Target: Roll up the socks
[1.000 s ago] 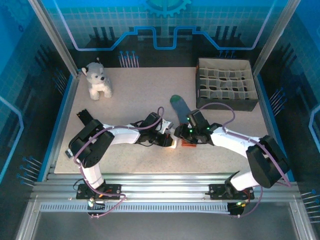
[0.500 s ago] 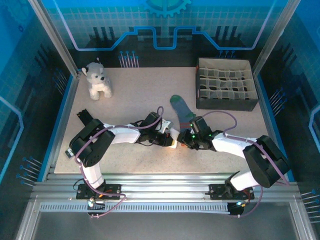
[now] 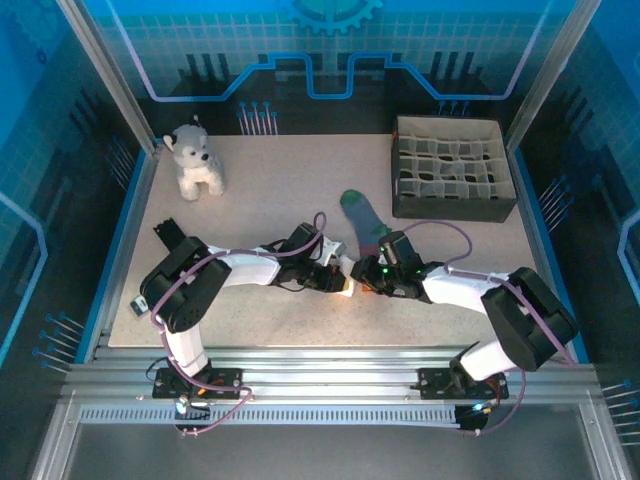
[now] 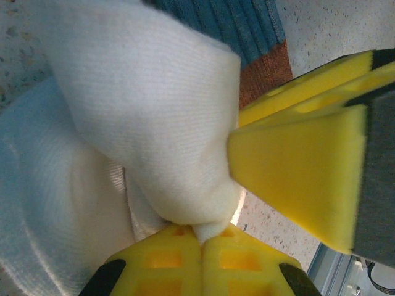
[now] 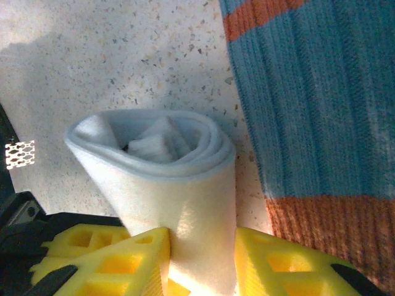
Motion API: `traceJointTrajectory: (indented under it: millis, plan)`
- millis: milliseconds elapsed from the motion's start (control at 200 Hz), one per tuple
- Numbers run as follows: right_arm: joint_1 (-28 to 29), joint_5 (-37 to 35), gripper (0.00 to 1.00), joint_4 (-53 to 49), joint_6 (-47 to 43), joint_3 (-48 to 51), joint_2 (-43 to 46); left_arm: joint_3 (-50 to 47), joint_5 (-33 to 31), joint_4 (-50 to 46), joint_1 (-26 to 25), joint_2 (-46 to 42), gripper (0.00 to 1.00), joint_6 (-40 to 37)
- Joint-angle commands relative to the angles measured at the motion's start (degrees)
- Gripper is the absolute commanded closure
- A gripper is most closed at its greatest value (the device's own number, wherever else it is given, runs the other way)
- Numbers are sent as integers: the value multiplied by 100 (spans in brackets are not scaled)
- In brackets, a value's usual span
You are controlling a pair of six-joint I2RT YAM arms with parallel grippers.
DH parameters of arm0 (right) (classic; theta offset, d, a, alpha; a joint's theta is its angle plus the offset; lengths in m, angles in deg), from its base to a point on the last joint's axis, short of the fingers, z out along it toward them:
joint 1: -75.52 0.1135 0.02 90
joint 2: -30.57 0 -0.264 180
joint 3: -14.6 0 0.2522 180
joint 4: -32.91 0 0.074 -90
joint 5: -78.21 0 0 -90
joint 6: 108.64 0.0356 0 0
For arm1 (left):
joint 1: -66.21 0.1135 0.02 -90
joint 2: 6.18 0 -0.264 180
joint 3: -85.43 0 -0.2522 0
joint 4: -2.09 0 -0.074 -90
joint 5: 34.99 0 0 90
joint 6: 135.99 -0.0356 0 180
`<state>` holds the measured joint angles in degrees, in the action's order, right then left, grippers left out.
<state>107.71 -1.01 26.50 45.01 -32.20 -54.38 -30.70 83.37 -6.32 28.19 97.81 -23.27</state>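
Note:
The white sock (image 5: 166, 166) is wound into a tight roll that stands just off the tabletop. My right gripper (image 5: 200, 240) is part open around the roll's lower end, one yellow finger on each side. My left gripper (image 4: 204, 233) is shut on a pinch of the white sock (image 4: 154, 117), its fingers pressed together on the fabric. One right finger (image 4: 302, 172) sits close beside the roll. In the top view both grippers, left (image 3: 343, 283) and right (image 3: 363, 281), meet at mid table. The teal-green sock (image 3: 366, 222) lies flat just behind them, its orange cuff (image 5: 321, 228) beside my right finger.
A white-grey plush dog (image 3: 196, 160) sits at the back left of the table. A dark box with a divider grid (image 3: 450, 168) stands at the back right. The table's front edge (image 3: 300, 342) runs close below the grippers.
My right gripper has dropped lower, and its fingers have closed in on the white roll. The left gripper has held still.

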Motion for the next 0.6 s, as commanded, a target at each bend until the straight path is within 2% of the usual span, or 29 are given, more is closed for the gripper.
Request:
traceJointTrajectory:
  millis: [0,275,435,595]
  plan:
    - [-51,141,66,152,58,-122,-294,-223,-322,-719,18,386,100,181]
    - [-41,95,63,-22,11,-166,-562,-256,-255,-657,23,386,100,218]
    - [29,175,58,-237,-59,-231,-754,-248,-200,-585,49,419,100,257]
    - [87,325,59,-267,-7,-248,-979,-277,-156,-527,84,439,100,289]
